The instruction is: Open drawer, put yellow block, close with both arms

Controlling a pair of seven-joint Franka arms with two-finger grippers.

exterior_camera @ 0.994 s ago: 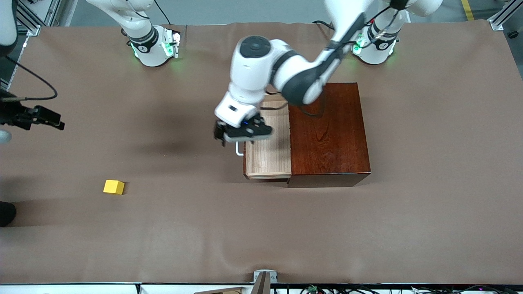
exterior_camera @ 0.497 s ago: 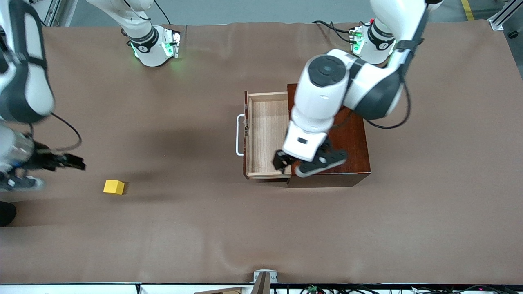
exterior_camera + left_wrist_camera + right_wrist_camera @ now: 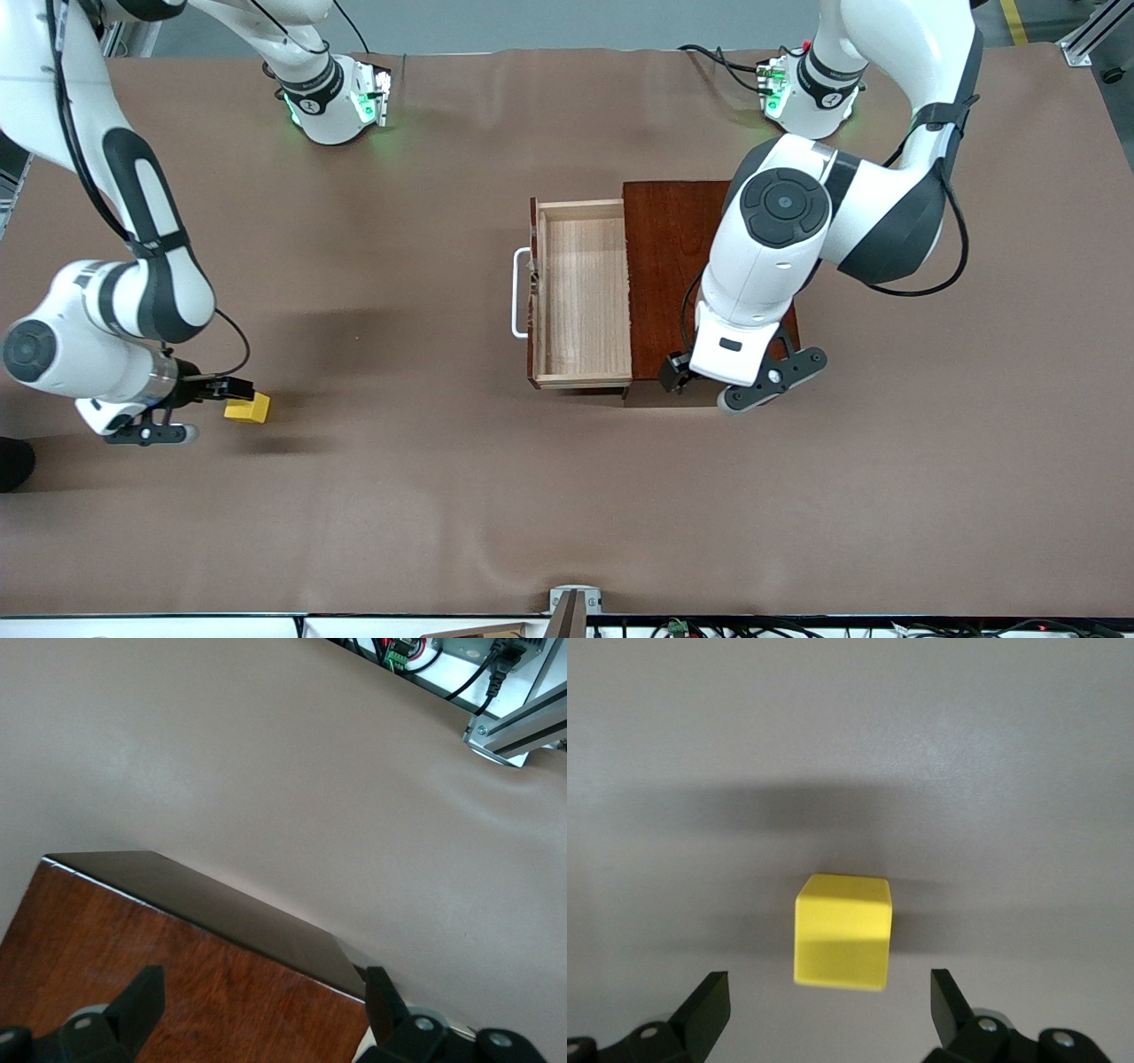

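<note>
A small bright yellow cube (image 3: pixel 248 408) is seen on the brown bench (image 3: pixel 443 496), well apart from the pale-wood drawer (image 3: pixel 582 292), which is pulled open and empty, at eight o'clock from the drawer. The right tool (image 3: pixel 205 388), fingers spread, is still a little way above the cube. The left tool (image 3: pixel 266 1014), spread, hangs over the dark reddish-brown wooden box (image 3: pixel 678 239).

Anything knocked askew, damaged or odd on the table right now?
Nothing stands out. The pale-wood drawer sits pulled out squarely from the dark reddish-brown wooden box, and the small yellow block rests flat on the table, untouched.
</note>
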